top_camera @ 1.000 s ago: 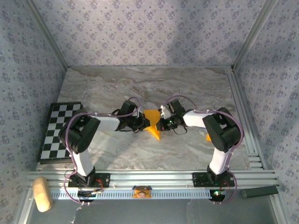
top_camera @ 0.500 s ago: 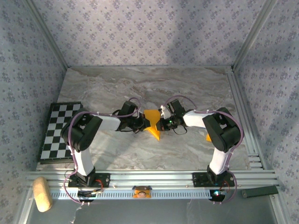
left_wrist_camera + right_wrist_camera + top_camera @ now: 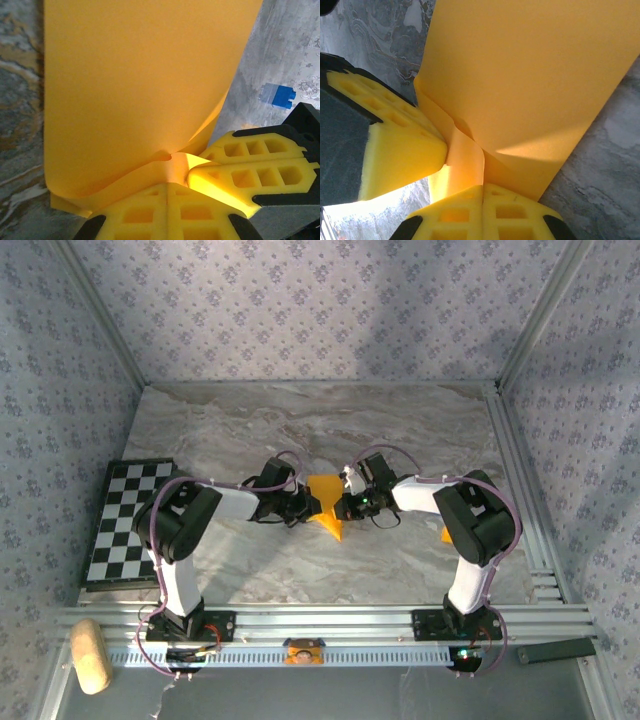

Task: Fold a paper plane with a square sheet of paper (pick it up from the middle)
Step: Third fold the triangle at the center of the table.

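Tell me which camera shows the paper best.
Left wrist: the paper is large, with its curled, pinched lower edge clear. Right wrist gives a similar close-up; the top view shows it small and partly covered.

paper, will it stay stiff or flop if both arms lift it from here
Probably floppy: the paper curls and buckles where the left end effector pinches it. Likely light, since it looks like a thin sheet. It may crease or tear easily near the right end effector, where it wrinkles.
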{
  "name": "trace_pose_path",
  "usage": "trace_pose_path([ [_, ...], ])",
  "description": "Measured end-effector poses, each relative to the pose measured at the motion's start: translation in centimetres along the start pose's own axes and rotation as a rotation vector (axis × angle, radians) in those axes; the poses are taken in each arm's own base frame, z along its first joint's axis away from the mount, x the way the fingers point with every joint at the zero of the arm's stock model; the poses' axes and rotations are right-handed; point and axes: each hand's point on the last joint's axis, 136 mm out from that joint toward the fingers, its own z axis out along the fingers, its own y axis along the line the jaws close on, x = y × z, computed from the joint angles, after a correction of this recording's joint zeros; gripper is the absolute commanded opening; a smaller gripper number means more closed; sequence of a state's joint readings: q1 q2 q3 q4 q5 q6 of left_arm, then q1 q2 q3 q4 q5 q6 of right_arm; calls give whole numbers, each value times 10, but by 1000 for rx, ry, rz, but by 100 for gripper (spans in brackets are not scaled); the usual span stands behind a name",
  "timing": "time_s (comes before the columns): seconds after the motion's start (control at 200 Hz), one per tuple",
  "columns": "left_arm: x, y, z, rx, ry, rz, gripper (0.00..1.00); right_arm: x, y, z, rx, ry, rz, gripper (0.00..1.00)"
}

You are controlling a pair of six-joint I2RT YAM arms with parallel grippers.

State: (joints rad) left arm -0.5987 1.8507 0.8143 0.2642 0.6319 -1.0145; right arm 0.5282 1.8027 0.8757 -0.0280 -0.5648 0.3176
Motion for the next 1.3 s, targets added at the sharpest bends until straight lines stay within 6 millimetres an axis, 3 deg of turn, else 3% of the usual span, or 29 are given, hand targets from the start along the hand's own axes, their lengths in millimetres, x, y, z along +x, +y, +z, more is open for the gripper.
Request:
trace_pose_path([
  [0.665,1,-10,-4,14,-11,26,1,0,0,0,0,-1,-1,2],
  [1.019,1,1,4,-10,1,11,0,0,0,0,0,-2,-1,2],
  [1.164,2,2,4,-12,2,17,0,0,0,0,0,-1,3,6],
  [1.299,1,2,4,-14,3,29,0,0,1,0,-5,-1,11,15],
])
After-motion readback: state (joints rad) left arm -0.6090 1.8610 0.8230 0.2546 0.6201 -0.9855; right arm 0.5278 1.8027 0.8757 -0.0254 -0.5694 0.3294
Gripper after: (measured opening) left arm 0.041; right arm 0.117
